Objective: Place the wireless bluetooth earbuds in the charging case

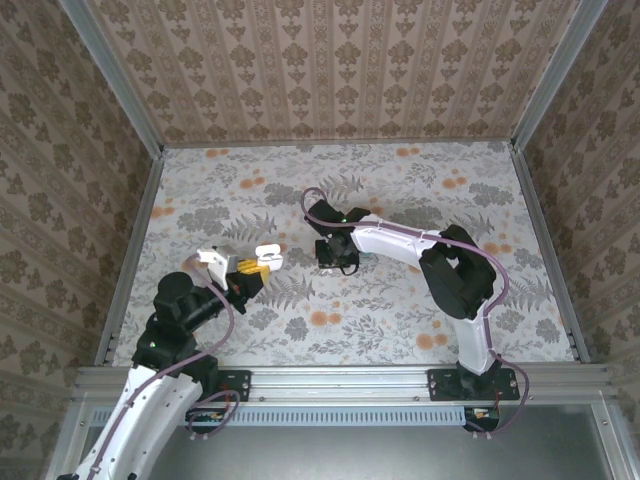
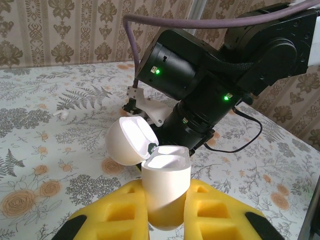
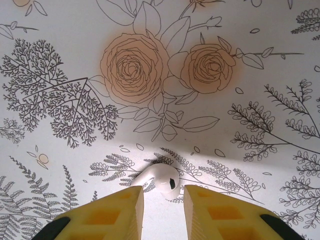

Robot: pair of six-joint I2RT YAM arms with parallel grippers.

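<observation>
My left gripper is shut on the white charging case, gripping its body upright between the yellow fingers. The case's lid is flipped open to the left, and its inside looks empty. From above, that case sits at the tip of the left gripper, left of table centre. My right gripper points straight down just to the right of it. A white earbud lies on the table just ahead of the gap between the right gripper's open fingertips. A second white earbud lies farther off on the table.
The right arm's black wrist and purple cable loom right behind the held case. The flower-patterned table is bounded by metal rails and patterned walls.
</observation>
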